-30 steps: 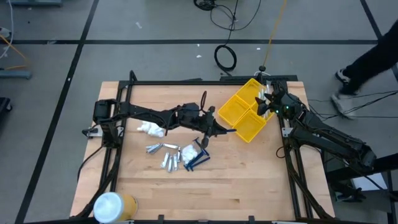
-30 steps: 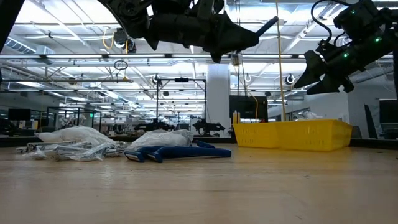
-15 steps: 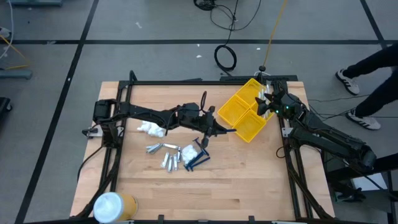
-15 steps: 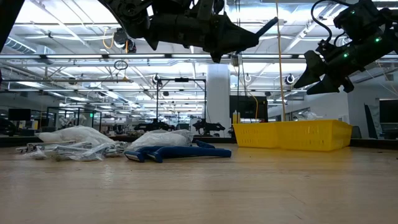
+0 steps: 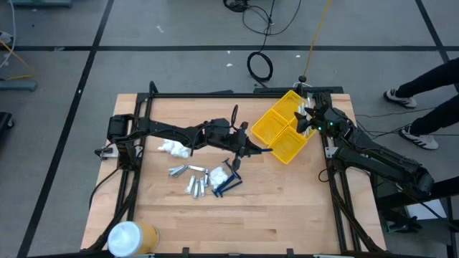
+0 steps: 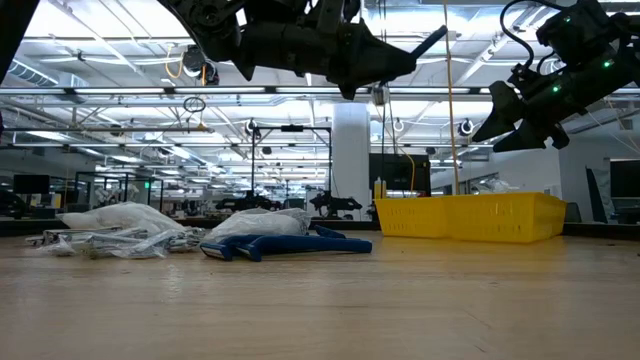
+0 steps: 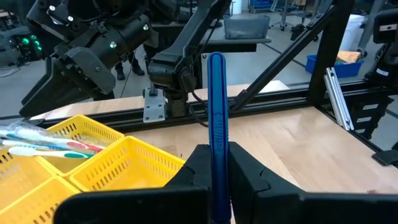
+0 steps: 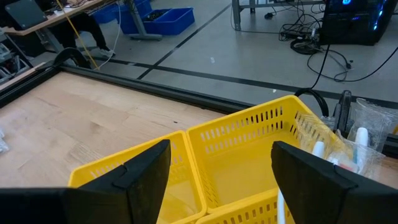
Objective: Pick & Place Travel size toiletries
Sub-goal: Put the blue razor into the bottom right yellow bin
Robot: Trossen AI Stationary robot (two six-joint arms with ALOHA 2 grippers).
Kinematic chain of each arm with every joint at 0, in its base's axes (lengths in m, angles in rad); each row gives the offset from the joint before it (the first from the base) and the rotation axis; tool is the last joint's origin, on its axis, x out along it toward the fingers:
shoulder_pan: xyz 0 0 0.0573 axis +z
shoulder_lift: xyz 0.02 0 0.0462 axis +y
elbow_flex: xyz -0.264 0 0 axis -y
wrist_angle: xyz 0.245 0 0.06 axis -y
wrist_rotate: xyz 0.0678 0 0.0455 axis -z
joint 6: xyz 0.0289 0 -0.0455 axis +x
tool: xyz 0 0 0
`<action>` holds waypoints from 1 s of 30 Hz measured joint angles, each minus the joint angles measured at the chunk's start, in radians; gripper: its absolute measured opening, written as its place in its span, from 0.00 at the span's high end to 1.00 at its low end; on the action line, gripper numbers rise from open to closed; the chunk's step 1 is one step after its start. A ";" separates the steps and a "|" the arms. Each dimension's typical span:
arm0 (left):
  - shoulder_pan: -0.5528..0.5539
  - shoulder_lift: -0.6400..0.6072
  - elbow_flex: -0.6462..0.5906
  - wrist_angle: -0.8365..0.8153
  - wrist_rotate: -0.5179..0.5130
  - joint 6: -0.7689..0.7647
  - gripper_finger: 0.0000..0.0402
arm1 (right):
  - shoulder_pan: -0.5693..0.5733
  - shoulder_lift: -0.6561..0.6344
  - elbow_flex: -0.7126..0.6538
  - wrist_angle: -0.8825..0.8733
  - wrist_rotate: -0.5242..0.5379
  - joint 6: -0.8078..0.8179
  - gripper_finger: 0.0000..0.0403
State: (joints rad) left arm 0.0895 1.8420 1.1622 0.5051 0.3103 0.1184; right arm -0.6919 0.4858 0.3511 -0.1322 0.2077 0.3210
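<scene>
The left gripper (image 5: 252,148) hangs at the centre of the high view, just left of the yellow bin (image 5: 285,145), clenched on a dark blue razor (image 7: 216,118). In the left wrist view the razor stands upright between the fingers (image 7: 198,163), its long axis pointing away past the fingertips; from overhead it can barely be told apart from the arm. The right gripper (image 5: 307,120) hovers over the bin's right edge, jaws spread, holding nothing. The other toiletries (image 5: 201,179) lie loose below centre: silvery tubes, packets, blue pieces. Bare wood fills the lower half of the table (image 5: 287,208). The wrist views show toothbrushes (image 7: 43,143) already in a bin compartment.
</scene>
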 joint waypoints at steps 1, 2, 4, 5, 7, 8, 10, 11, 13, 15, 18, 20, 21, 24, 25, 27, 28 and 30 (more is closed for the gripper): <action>0.000 0.000 0.000 -0.001 0.000 0.000 0.97 | 0.000 0.000 0.000 0.000 0.000 0.000 0.34; 0.000 0.000 0.000 -0.004 0.000 0.001 0.97 | 0.000 0.000 0.000 0.000 0.000 0.000 0.34; 0.000 0.000 0.000 -0.006 0.000 0.005 0.98 | 0.000 0.000 0.000 0.000 0.000 0.000 0.34; 0.000 0.000 0.000 -0.007 0.000 0.005 0.98 | 0.000 0.000 0.000 0.000 0.000 0.000 0.34; 0.000 0.000 0.000 -0.007 0.000 0.005 0.98 | 0.000 0.000 0.000 0.000 0.000 0.000 0.34; 0.000 0.000 0.000 -0.007 0.000 0.006 0.98 | 0.000 0.000 0.000 0.000 0.000 0.000 0.34; 0.000 0.000 0.000 -0.007 0.000 0.008 0.98 | 0.000 0.000 0.000 0.000 0.000 0.000 0.34; 0.000 0.000 0.000 -0.007 0.000 0.008 0.98 | 0.000 0.000 0.000 0.000 0.000 0.000 0.34; 0.000 0.000 0.000 -0.005 -0.002 0.008 0.98 | 0.000 0.000 0.000 0.000 0.000 0.000 0.34; 0.000 0.000 0.000 -0.003 -0.013 0.005 0.97 | 0.000 0.000 0.000 0.000 0.000 0.000 0.34; 0.003 0.000 0.000 0.013 -0.045 -0.025 0.97 | 0.000 0.000 0.000 0.000 0.000 0.000 0.34; 0.003 0.000 0.000 0.038 -0.058 -0.049 0.98 | 0.000 0.000 0.000 0.000 0.000 0.000 0.34; 0.002 0.000 0.000 0.050 -0.058 -0.055 0.98 | 0.000 0.000 0.000 0.000 0.000 0.000 0.34; -0.005 -0.001 0.001 0.081 -0.061 -0.061 0.98 | 0.000 0.000 0.000 0.000 0.000 0.000 0.34; -0.007 -0.001 0.001 0.094 -0.060 -0.061 0.98 | 0.000 0.000 0.000 0.000 0.000 0.000 0.34; -0.009 -0.001 0.001 0.122 -0.057 -0.057 0.97 | 0.000 0.000 0.000 0.000 0.000 0.000 0.34; -0.008 -0.001 0.001 0.132 -0.057 -0.057 0.97 | 0.000 0.000 0.000 0.000 0.000 0.000 0.34; -0.004 -0.001 0.001 0.138 -0.058 -0.058 0.97 | 0.000 0.000 0.000 0.000 0.000 0.000 0.34</action>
State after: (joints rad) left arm 0.0853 1.8412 1.1629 0.6434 0.2523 0.0601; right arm -0.6918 0.4854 0.3511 -0.1326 0.2077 0.3210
